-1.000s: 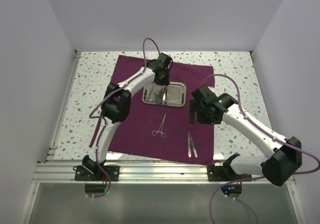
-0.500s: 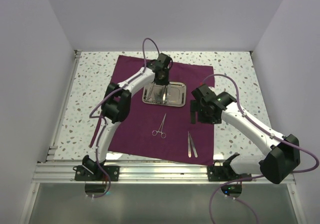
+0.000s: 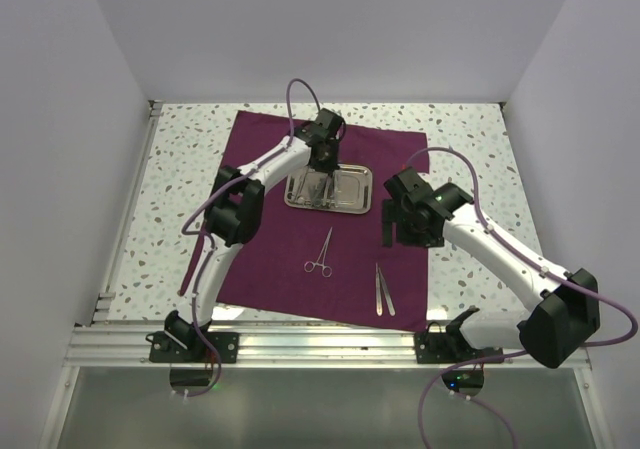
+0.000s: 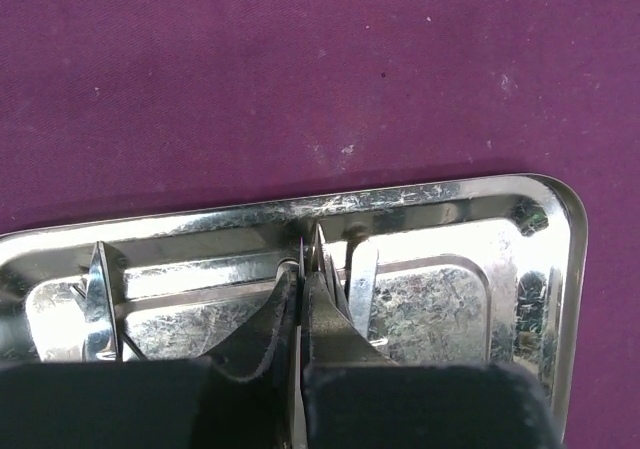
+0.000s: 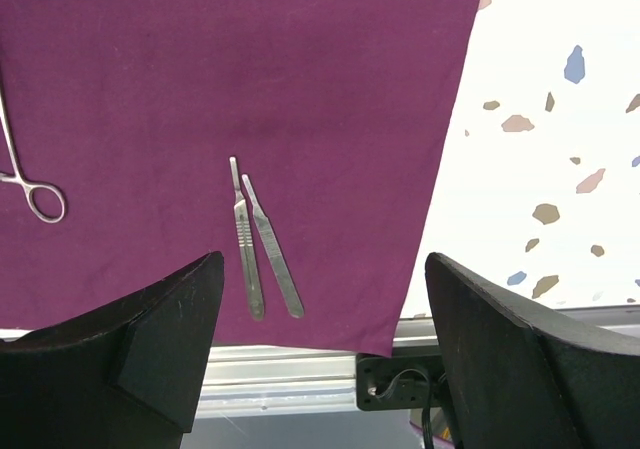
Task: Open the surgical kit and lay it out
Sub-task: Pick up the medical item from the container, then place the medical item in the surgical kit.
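Observation:
The maroon cloth [image 3: 270, 259] lies spread flat on the table. The steel tray [image 3: 352, 201] sits on its far middle and also shows in the left wrist view [image 4: 430, 309]. My left gripper [image 3: 322, 172] is down in the tray, shut [image 4: 303, 269] on a thin silver instrument whose blade shows between the fingers. Ring-handled forceps [image 3: 320, 253] lie on the cloth in front of the tray. Two slim silver instruments [image 3: 384, 290] lie side by side near the cloth's front edge and also show in the right wrist view [image 5: 262, 254]. My right gripper [image 3: 385, 231] hovers above them, wide open and empty [image 5: 322, 264].
More silver pieces [image 4: 362, 274] rest in the tray beside my left fingers. The speckled tabletop [image 3: 470, 149] shows right of the cloth, and its edge [image 5: 440, 169] runs close to my right gripper. An aluminium rail [image 3: 320, 344] borders the near side.
My right gripper has shifted slightly over the cloth. My left gripper stays in the tray, nearly still.

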Available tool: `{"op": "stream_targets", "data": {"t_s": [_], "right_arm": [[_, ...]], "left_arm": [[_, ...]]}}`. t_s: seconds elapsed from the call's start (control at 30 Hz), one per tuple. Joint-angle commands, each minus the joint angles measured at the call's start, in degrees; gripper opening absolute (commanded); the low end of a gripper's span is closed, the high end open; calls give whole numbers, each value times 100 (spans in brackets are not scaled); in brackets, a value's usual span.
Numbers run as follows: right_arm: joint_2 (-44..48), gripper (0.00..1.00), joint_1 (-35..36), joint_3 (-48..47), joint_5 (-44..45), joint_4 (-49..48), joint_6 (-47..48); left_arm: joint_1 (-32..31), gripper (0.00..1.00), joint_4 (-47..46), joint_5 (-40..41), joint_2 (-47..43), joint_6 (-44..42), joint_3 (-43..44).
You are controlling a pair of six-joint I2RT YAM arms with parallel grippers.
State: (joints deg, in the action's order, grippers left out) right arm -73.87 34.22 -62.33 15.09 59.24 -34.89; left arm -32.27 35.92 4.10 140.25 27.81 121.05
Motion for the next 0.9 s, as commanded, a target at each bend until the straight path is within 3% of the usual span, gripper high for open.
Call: {"op": "stream_targets", "data": {"t_s": [0.0, 0.3, 0.43, 0.53, 0.63, 0.87], "right_arm": [[13, 85, -20, -263, 134, 79, 62], [-189, 84, -20, -464, 126, -123, 149], [-557, 84, -29, -745, 20, -360, 246], [-1022, 84, -29, -1104, -181, -624, 325], [-1680, 85, -38, -1683, -479, -914, 413], [-3238, 84, -91, -3679, -665, -1072, 545]], "left_arm": [[10, 0, 2, -102, -93, -83, 190], [46, 0, 213, -181, -1130, -30, 235], [46, 0, 267, -172, -1937, 13, -458], [2, 0, -14, -199, -2974, 66, -1792], [-69, 0, -313, -67, -4116, 162, -3845], [-200, 0, -410, 372, -5971, 523, -6511]]}}
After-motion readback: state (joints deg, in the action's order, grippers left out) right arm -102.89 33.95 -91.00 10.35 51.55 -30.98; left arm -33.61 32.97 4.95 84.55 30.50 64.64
